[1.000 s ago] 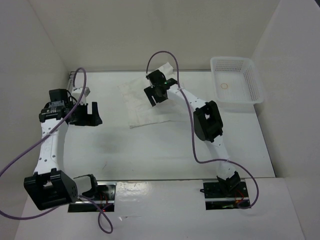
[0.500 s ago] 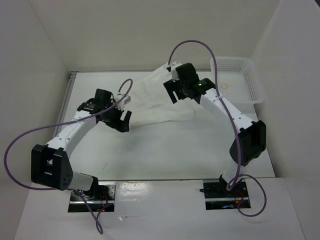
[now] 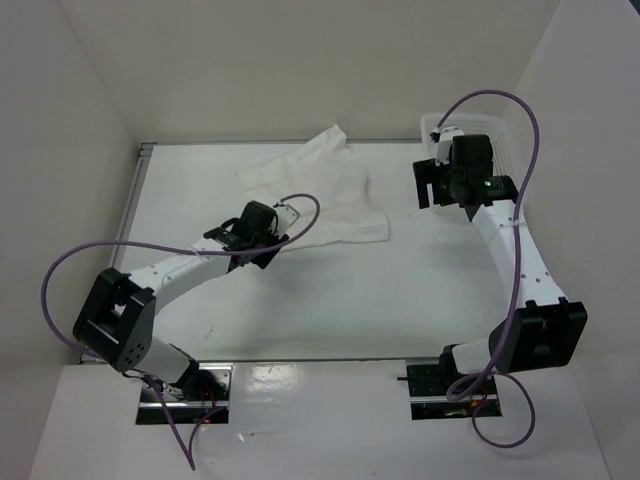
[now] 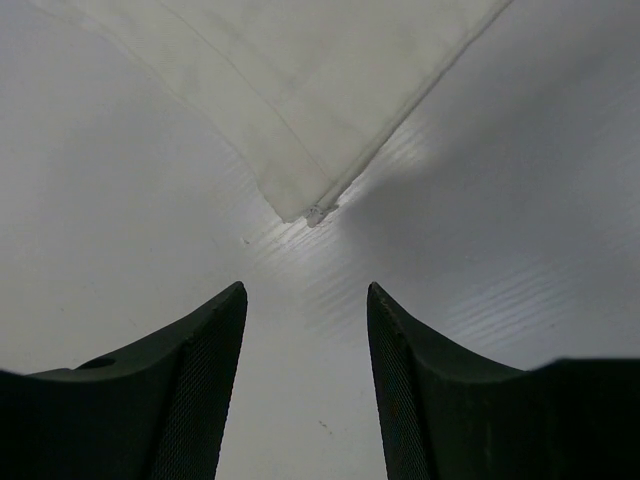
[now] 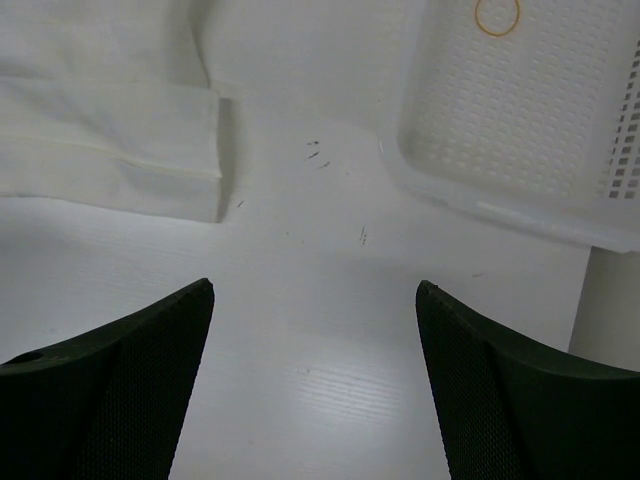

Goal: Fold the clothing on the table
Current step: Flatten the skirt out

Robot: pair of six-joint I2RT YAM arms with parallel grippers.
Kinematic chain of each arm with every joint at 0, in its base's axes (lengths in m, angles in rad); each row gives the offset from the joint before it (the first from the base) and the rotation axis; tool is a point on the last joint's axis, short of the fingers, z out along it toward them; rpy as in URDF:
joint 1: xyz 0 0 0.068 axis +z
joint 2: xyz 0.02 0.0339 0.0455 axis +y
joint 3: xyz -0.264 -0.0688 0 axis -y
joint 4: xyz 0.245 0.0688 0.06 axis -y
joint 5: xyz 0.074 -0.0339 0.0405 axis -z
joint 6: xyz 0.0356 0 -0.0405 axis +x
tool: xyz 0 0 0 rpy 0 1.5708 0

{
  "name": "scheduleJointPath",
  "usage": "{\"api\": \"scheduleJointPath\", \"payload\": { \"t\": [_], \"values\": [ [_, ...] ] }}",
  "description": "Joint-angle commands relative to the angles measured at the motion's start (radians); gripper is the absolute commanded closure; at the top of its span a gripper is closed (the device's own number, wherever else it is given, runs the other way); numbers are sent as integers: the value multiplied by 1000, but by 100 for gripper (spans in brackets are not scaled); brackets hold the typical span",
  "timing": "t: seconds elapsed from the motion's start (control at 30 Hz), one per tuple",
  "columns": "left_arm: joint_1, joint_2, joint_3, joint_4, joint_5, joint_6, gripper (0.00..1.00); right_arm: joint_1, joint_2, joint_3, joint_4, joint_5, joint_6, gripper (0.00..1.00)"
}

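Near the clothing [image 5: 100, 130], only the right wrist shows the basket's [image 5: 480, 207] ring [image 5: 497, 33].

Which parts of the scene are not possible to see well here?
Top view: basket mostly hidden behind right arm.
Left wrist view: clothing cut by top edge; only a corner shows.
Right wrist view: ring in basket cut by top edge, too small to identify.

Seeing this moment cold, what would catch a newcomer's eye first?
The rumpled white clothing lies spread at the far middle of the table. The left gripper, jaws apart, points at its near corner; the right gripper hangs open between the clothing and the basket at far right.
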Motion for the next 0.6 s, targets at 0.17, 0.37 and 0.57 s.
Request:
{"api": "scheduleJointPath", "payload": {
  "t": [0.17, 0.37, 0.57],
  "values": [
    [-130, 110, -71, 190, -262, 122, 41, -57, -74, -29, -43, -104, 13, 14],
    [-150, 161, -101, 305, -393, 200, 40, -106, -106, -39, -43, -165, 13, 13],
    [-150, 207, -144, 423, -431, 277, 40, -139, -106, -39, -53, -214, 22, 13]
  ]
}}
